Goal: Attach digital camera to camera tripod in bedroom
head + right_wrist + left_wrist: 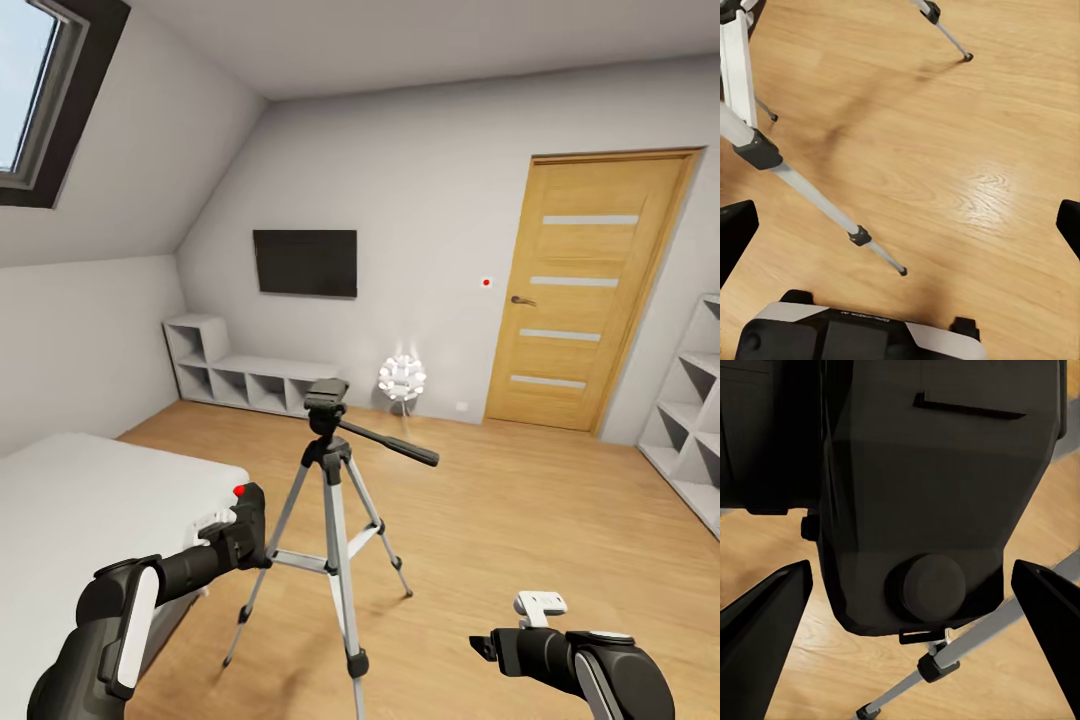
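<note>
The camera tripod (330,500) stands upright on the wood floor (520,520) beside the bed (90,500), its long pan handle (390,443) slanting down toward the right; its lowest foot is cut off by the head view's edge. The left gripper (238,535) is clamped on the digital camera (248,520), held upright over the bed's corner just left of the tripod, red button (239,490) on top; the left wrist view shows the camera's dark body (937,495) between the fingers (757,637), with no legible writing. The right gripper (492,645) hangs low over the floor, fingers (735,232) spread wide around nothing.

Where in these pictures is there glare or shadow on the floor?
Right wrist view: a bright sheen on the wood floor, and a soft dark shadow beside the camera tripod legs. Left wrist view: the digital camera is dark, almost without detail.
</note>
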